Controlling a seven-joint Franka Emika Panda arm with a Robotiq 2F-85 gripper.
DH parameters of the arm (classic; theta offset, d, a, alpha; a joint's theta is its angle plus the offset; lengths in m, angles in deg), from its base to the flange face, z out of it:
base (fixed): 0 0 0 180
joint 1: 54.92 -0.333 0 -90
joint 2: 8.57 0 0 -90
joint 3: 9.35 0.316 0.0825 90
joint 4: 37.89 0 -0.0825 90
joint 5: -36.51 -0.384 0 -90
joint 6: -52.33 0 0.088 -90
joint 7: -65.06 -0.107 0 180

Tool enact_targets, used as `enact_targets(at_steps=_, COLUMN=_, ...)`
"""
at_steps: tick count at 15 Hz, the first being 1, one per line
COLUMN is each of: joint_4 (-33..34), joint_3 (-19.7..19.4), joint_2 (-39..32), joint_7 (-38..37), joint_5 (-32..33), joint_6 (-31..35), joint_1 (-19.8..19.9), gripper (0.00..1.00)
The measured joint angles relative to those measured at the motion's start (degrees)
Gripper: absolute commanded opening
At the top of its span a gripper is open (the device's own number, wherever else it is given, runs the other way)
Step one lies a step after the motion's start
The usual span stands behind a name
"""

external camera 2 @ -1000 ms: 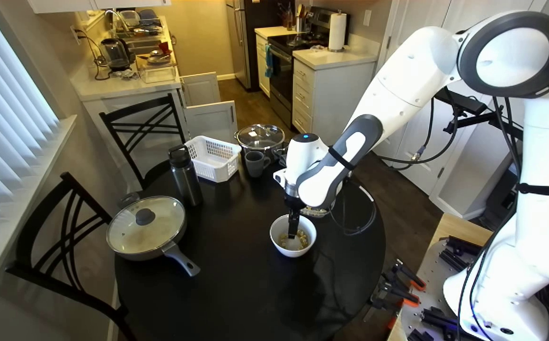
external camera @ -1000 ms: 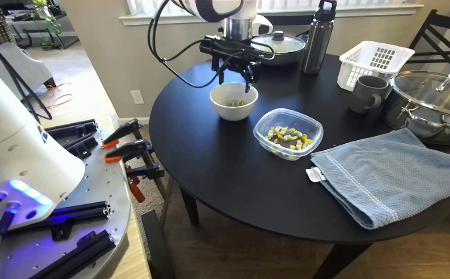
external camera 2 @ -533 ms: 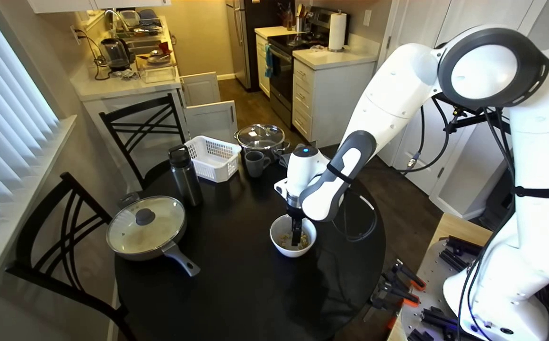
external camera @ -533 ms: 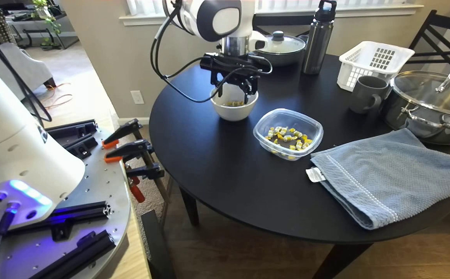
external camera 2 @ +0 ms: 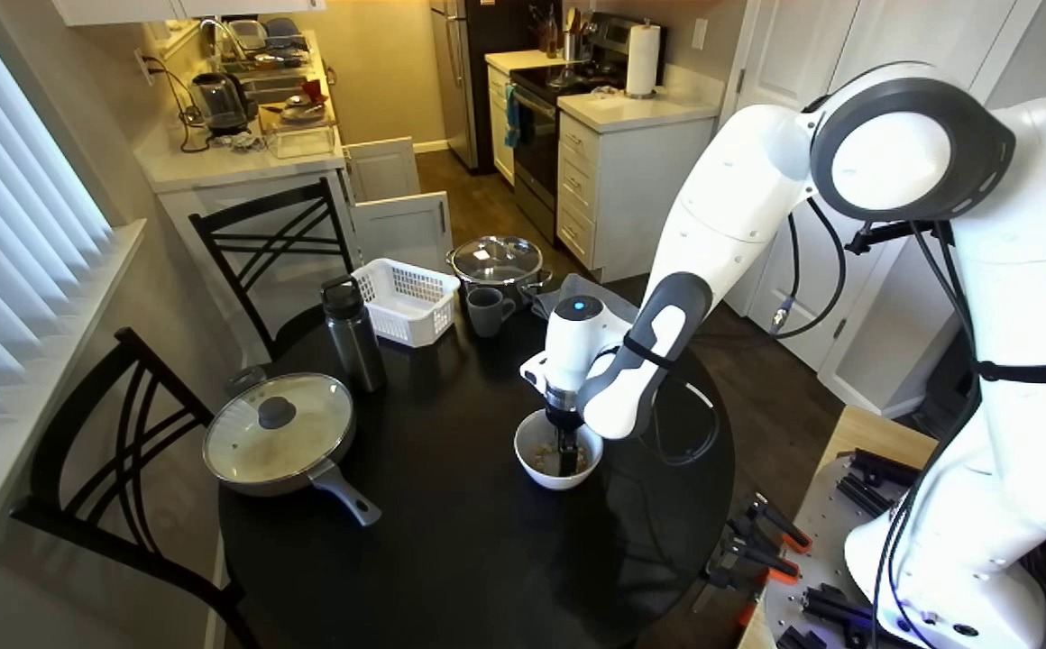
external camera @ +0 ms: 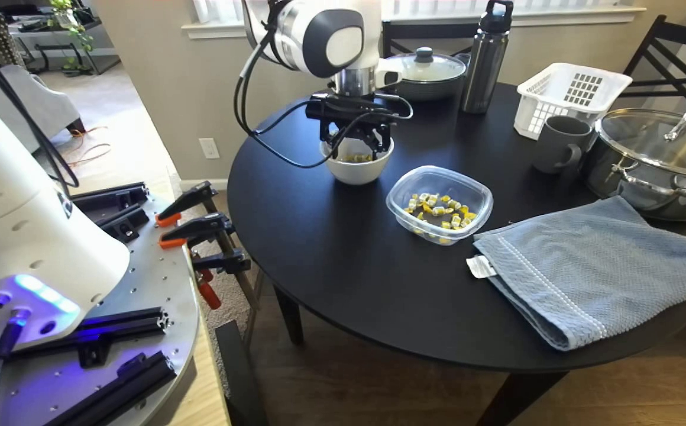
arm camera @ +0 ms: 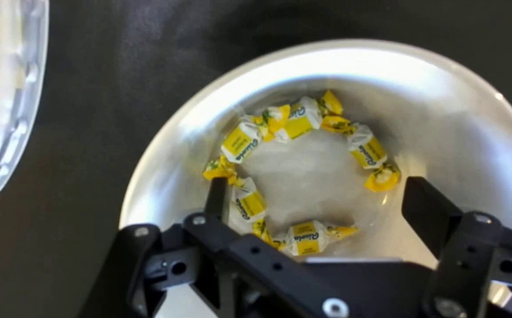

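- Gripper (arm camera: 317,194): jaws spread wide, nothing grasped; fingertips down inside the rim of the white bowl (arm camera: 468,119).
- Five wrapped Ricola candies (arm camera: 306,238) in view on the bowl's floor, forming a rough ring; yellow-and-white wrappers, twisted ends.
- In the wrist view, the finger at left overlaps the edge of one candy; contact, cannot tell.
- Bowl upright on the round black table (external camera: 343,254), near a clear plastic container (external camera: 467,188) but apart from it.
- Container holds more such candies, loosely scattered.
- Folded blue-gray towel (external camera: 603,272) just beside container.
- Farther off: gray mug (external camera: 560,145) by glass-lidded steel pot (external camera: 644,188), white plastic basket (external camera: 541,115), steel bottle (external camera: 485,68), lidded frying pan (external camera 2: 279,451).
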Motion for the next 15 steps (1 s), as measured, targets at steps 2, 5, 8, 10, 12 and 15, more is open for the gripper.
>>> enact_targets(at_steps=2, joint_4=0.5, joint_3=-1.6, joint_2=-0.8, joint_7=-1.0, joint_5=1.8, joint_6=0.5, joint_1=-1.9, gripper=0.67)
enact_targets(at_steps=5, joint_4=1.4, joint_3=-2.5, joint_2=-1.8, joint_7=-1.5, joint_5=3.7, joint_6=0.9, joint_1=-3.8, gripper=0.45)
enact_targets(at_steps=8, joint_4=2.0, joint_3=-2.9, joint_2=-1.9, joint_7=-1.5, joint_5=4.8, joint_6=1.0, joint_1=-4.8, gripper=0.27)
enact_targets(at_steps=10, joint_4=2.2, joint_3=-3.3, joint_2=-1.9, joint_7=-1.5, joint_5=5.4, joint_6=1.0, joint_1=-5.3, gripper=0.13)
enact_targets(at_steps=12, joint_4=2.4, joint_3=-3.6, joint_2=-1.9, joint_7=-1.5, joint_5=5.7, joint_6=1.0, joint_1=-5.6, gripper=0.03)
enact_targets(at_steps=15, joint_4=2.5, joint_3=-3.8, joint_2=-1.9, joint_7=-1.5, joint_5=6.2, joint_6=1.0, joint_1=-5.6, gripper=0.00)
